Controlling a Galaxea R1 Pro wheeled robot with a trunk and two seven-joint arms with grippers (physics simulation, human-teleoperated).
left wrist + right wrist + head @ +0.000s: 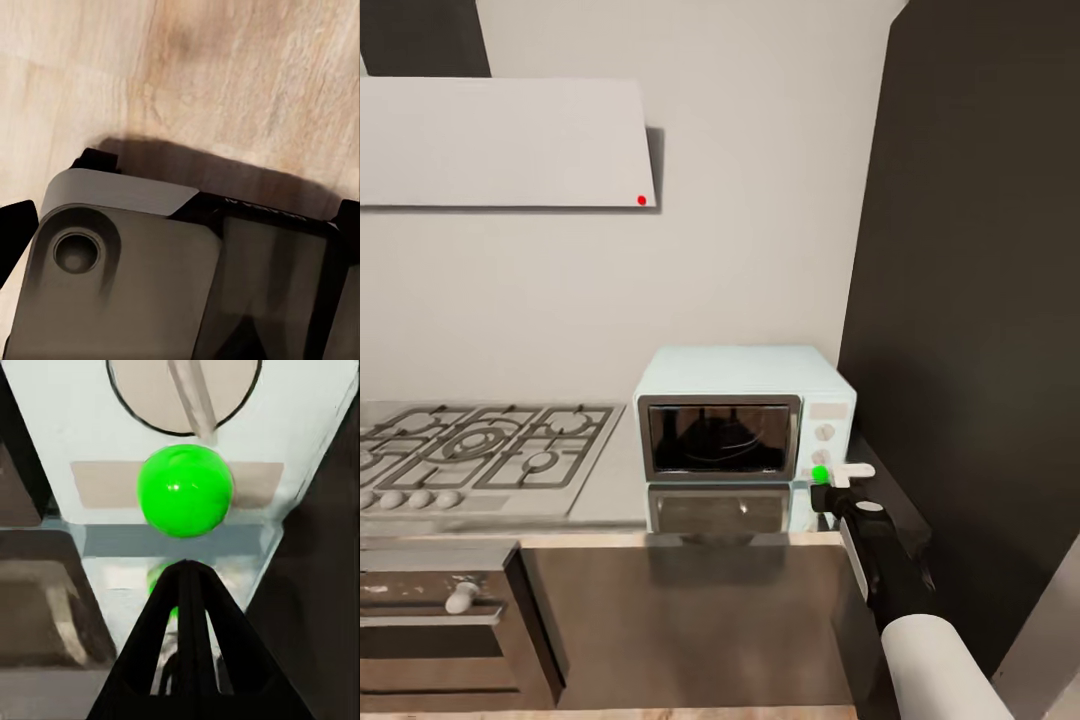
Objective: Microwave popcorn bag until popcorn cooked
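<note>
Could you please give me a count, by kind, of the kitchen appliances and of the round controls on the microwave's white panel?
Pale mint-blue microwave with dark glass door: 1
Grey gas hob with dark grey grates: 1
Dark built-in oven with silver handle: 1
White knobs on the microwave's panel: 2
Bright green round button below them: 1
White range hood: 1
Total: 7

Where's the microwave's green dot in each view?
Head view: green dot at the low end of the microwave panel, just ahead of the right gripper.
Right wrist view: dot mid-frame, under a knob, beyond the shut fingers.
Left wrist view: not in it; wood floor and robot body.
Shared landmark: the knob above the dot.
</note>
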